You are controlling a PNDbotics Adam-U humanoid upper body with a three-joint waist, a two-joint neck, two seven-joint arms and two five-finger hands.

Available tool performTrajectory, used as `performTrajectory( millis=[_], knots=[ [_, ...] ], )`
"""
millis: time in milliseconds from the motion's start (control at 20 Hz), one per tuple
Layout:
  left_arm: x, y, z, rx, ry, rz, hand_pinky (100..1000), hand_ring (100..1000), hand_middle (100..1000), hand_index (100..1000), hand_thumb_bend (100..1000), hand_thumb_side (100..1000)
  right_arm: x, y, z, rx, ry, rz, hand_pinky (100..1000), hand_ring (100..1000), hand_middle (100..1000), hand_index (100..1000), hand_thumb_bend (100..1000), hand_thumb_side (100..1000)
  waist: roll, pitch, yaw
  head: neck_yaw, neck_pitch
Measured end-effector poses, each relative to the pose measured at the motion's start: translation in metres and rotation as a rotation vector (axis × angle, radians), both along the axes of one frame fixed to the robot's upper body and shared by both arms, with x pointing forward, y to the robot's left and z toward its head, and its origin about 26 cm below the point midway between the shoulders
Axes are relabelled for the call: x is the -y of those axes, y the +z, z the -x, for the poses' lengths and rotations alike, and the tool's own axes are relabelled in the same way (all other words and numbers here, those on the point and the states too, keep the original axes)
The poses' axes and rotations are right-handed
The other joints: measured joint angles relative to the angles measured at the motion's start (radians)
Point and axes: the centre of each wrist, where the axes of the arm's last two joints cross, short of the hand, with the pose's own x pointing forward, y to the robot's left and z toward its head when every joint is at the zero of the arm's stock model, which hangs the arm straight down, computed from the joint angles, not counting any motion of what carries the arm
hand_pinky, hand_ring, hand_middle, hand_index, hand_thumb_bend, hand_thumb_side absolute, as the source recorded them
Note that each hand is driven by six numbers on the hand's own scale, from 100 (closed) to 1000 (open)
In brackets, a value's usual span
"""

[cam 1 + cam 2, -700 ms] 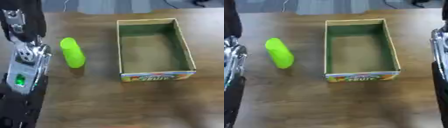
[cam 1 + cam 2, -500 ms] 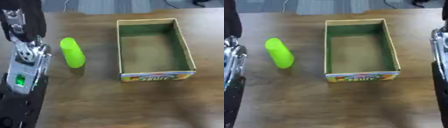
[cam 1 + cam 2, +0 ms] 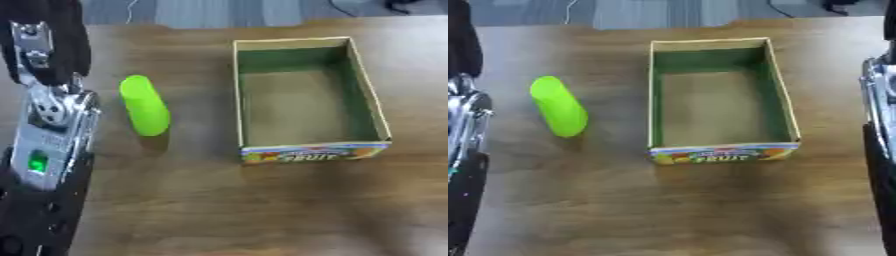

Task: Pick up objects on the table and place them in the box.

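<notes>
Nearest the camera, bare wooden worktop (image 3: 667, 210) stretches in front of the box (image 3: 721, 152), whose printed front wall faces the robot. The box is open-topped and empty (its green interior shows all the way to the floor). Left of the box, apart from it, a bright green cylinder (image 3: 144, 105) stands upright, the only loose object in sight. Further left of the box, beyond the cylinder, the left arm (image 3: 48, 135) runs up the view's edge, just beside the cylinder; the right arm (image 3: 879, 125) shows only as a sliver to the right of the box. Neither hand is fully in view, so I cannot tell whether their fingers are apart or together. The task looks barely begun: nothing is held, nothing is boxed. The next move probably calls for the left hand to reach the cylinder, close round its body, then carry it rightward over the near-side wall.
</notes>
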Motion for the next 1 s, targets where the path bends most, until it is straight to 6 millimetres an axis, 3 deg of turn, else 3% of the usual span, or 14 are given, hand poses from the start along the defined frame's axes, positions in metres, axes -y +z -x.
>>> performTrajectory(
  millis=[100,150,350,800,1000],
  knots=[
    [-0.003,0.001,0.000,-0.005,0.008,-0.023,450,534,586,675,664,821,0.000,0.000,0.000,0.000,-0.001,0.000,100,529,596,662,100,915,0.001,0.000,-0.001,0.000,0.000],
    [-0.005,0.001,0.000,-0.011,0.017,-0.044,471,554,598,687,750,798,0.000,0.000,0.000,-0.001,-0.002,0.000,100,528,595,661,100,915,0.003,-0.001,-0.001,0.000,0.000],
    [-0.016,-0.002,0.002,-0.072,0.076,-0.159,516,597,629,709,847,785,0.003,-0.002,0.000,-0.009,-0.011,0.004,100,528,595,661,100,915,0.009,-0.007,-0.002,-0.007,0.000],
    [-0.048,-0.016,-0.001,-0.334,0.276,-0.519,560,654,691,758,896,823,0.003,-0.002,0.000,-0.007,-0.019,0.010,100,527,594,661,100,915,0.016,-0.007,-0.007,-0.008,0.000],
    [-0.063,-0.021,0.001,-0.412,0.347,-0.726,568,708,736,797,975,795,0.005,-0.004,0.000,-0.014,-0.027,0.016,100,527,594,661,100,914,0.025,-0.007,-0.012,-0.008,0.000]
  ],
)
